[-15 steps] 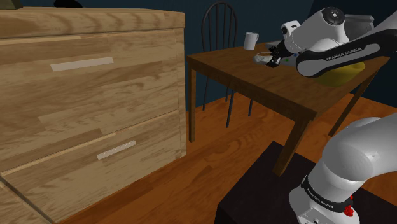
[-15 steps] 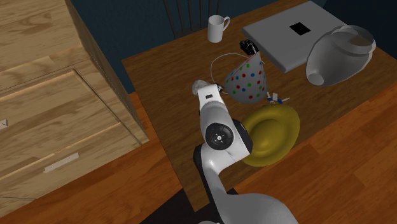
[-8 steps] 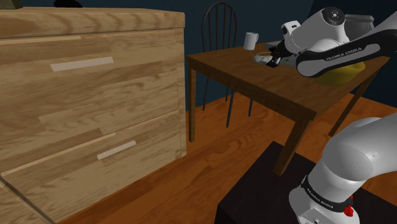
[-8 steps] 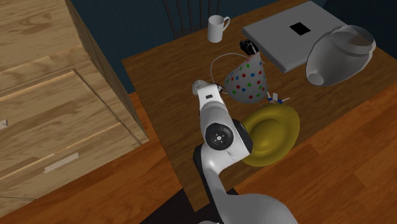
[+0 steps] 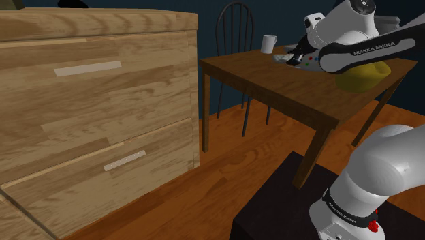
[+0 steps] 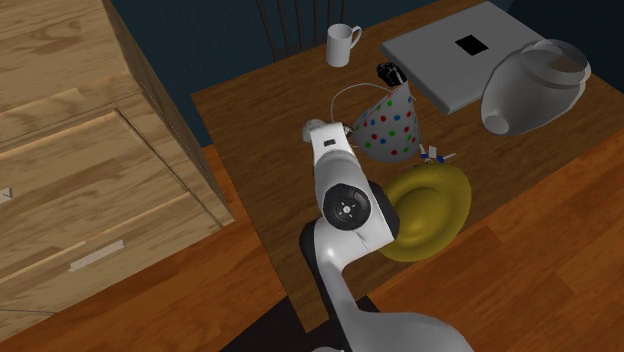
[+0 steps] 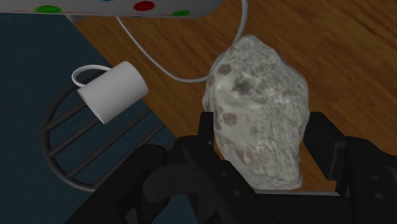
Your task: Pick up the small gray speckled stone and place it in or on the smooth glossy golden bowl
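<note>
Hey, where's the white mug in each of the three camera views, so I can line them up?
Shoulder view: white mug at the middle of the table's far edge, beside the chair.
Second exterior view: mug at the table's top edge, chair behind it.
Wrist view: mug beside the speckled stone, against the chair's back.
Shared landmark: the chair.
</note>
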Robot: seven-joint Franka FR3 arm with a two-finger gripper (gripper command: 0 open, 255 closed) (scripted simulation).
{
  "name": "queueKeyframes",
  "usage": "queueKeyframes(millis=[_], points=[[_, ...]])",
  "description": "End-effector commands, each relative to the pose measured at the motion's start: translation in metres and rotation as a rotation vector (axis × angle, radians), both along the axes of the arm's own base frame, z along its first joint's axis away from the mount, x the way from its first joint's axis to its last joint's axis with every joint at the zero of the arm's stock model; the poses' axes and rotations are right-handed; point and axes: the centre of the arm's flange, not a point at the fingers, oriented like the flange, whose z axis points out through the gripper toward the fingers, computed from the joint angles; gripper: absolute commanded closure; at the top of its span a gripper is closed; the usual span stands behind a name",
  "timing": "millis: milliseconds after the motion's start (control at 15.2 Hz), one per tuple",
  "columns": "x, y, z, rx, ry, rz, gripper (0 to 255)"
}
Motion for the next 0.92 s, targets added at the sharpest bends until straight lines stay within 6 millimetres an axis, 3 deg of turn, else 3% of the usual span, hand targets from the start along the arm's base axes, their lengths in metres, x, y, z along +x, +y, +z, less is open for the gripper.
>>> queueKeyframes(millis=[0, 858], points=[[0.000, 0.000, 0.011, 0.000, 0.000, 0.000, 255], [0.000, 0.000, 0.080, 0.000, 0.000, 0.000, 255]])
